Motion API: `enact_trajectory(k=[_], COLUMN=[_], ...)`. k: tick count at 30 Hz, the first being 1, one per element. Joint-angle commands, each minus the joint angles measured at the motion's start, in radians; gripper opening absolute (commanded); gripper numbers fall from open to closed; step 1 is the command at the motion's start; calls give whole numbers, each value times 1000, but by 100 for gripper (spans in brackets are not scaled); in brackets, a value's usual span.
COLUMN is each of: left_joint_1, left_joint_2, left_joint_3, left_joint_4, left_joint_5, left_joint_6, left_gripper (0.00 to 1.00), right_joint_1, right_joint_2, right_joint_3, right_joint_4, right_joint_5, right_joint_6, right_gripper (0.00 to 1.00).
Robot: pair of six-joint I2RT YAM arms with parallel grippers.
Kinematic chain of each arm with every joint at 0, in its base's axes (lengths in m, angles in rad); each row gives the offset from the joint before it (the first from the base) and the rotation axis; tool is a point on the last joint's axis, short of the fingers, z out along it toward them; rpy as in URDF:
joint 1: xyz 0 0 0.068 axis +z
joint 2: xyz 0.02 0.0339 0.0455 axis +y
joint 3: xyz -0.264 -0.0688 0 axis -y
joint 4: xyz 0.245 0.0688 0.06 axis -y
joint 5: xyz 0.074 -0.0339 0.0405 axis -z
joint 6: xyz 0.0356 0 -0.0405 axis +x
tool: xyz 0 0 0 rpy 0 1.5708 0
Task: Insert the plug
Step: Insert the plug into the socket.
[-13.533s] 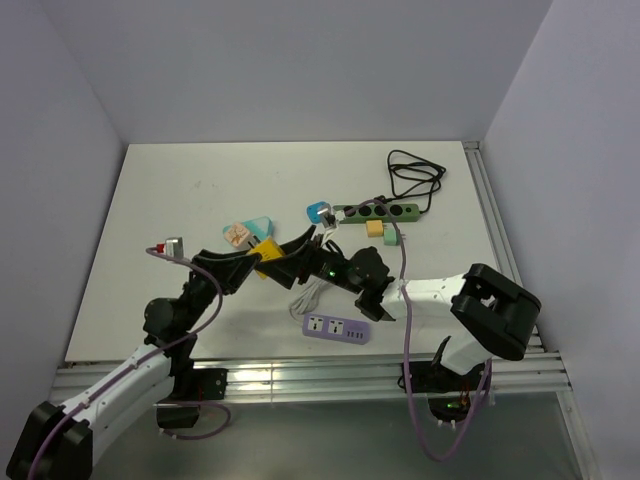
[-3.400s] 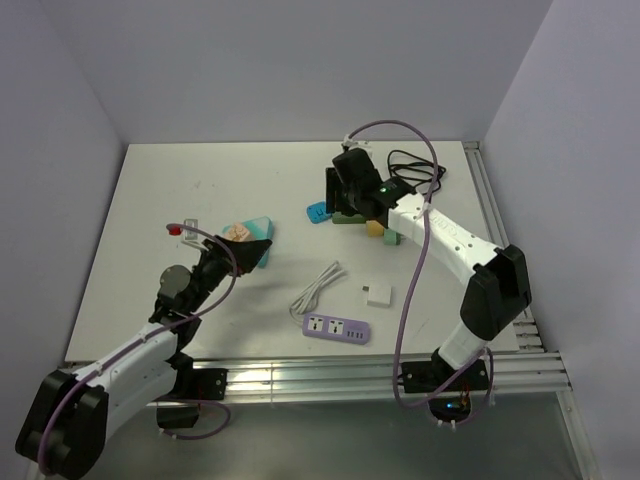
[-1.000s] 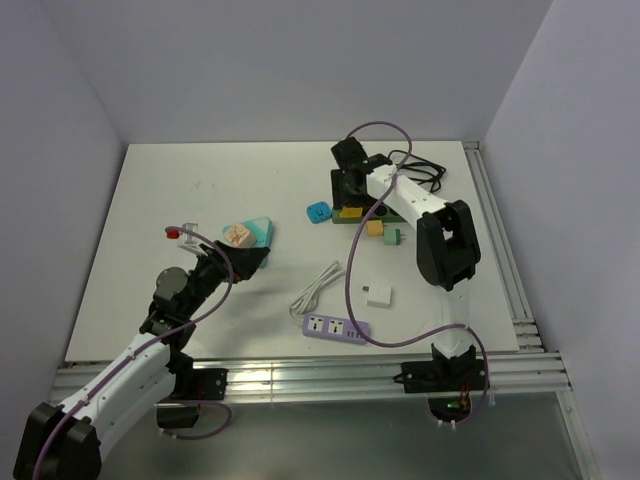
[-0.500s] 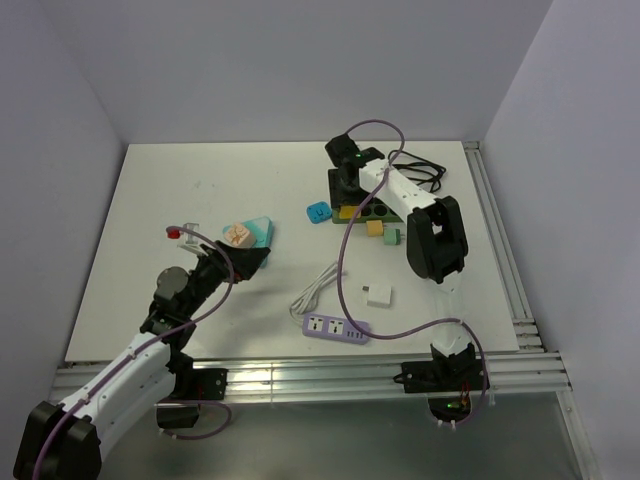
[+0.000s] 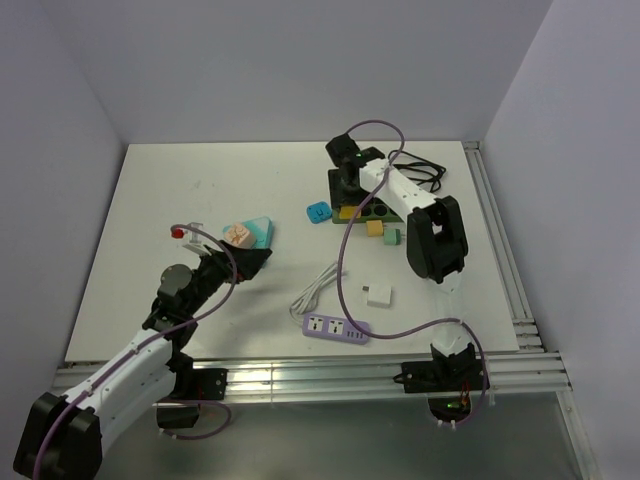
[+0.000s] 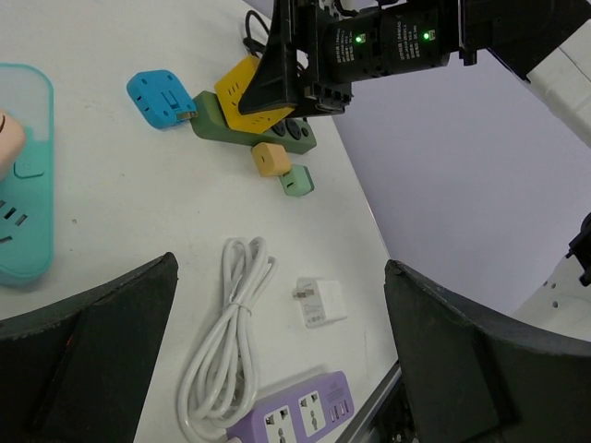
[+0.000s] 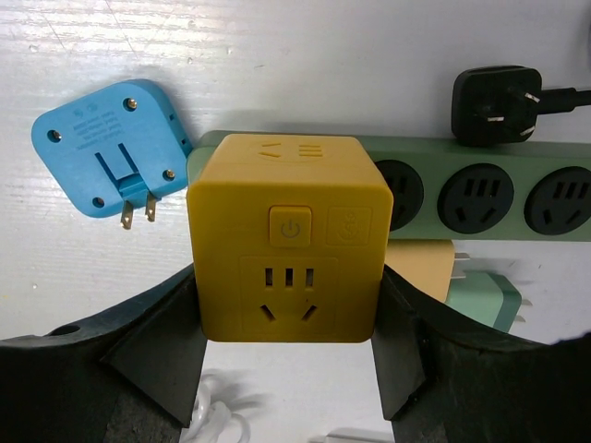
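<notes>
While the right hand (image 7: 288,314) is pinching the yellow cube adapter (image 7: 288,238) by its two flanks, the cube is sitting squarely over the left end of the green power strip (image 7: 480,198), toward the far right corner of the counter (image 5: 180,190).

- Cube is hiding the end socket. Cannot tell whether its prongs are touching, part-way in, or seated.
- Strip's long axis is running roughly along the far edge. The cube is lining up with it, button and socket face turned toward the wrist camera.
- The move ahead is looking like a straight press down into the strip, with no sideways travel called for.
- Right arm is the one on the job. The left hand (image 6: 282,277) is hanging spread and empty, well apart near the left near part of the counter, by a teal socket block (image 6: 23,175).

Crowding around the target:
- blue adapter (image 7: 115,148) is lying just beside the strip's left end, prongs up
- black plug (image 7: 489,103) is occupying the far side of the strip
- peach adapter (image 7: 420,268) and mint adapter (image 7: 485,300) are lying against its near side

Surface is looking flat, white and matte, so the loose strip could be sliding under a push.
</notes>
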Motion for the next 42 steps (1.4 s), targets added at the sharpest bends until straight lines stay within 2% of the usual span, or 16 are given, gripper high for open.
enact_trajectory(k=[1, 5, 9, 13, 24, 29, 36, 39, 42], left_joint_1=[4, 2, 2, 2, 2, 2, 2, 1, 1], left_joint_2=[6, 12, 17, 34, 43, 51, 58, 57, 57], left_joint_3=[48, 58, 56, 61, 64, 61, 65, 64, 65], left_joint_4=[40, 36, 46, 51, 48, 53, 54, 56, 51], left_joint_5=[18, 17, 18, 24, 23, 23, 26, 26, 26], left_joint_6=[22, 25, 22, 25, 30, 33, 34, 34, 34], left_gripper=[100, 100, 100, 100, 99, 100, 99, 100, 99], right_joint_1=[-6, -33, -38, -38, -18, -14, -46, -70, -73], right_joint_2=[41, 17, 65, 94, 128, 185, 56, 8, 28], right_joint_3=[-107, -162, -144, -116, -76, -28, -168, -222, -187], right_joint_4=[-7, 36, 11, 17, -21, -79, 75, 135, 102], right_joint_5=[-76, -144, -103, -141, -60, 41, -249, -296, -244], right_joint_6=[-27, -31, -27, -38, -21, 2, -24, -16, -5], right_gripper=[0, 0, 0, 0, 0, 0, 0, 0, 0])
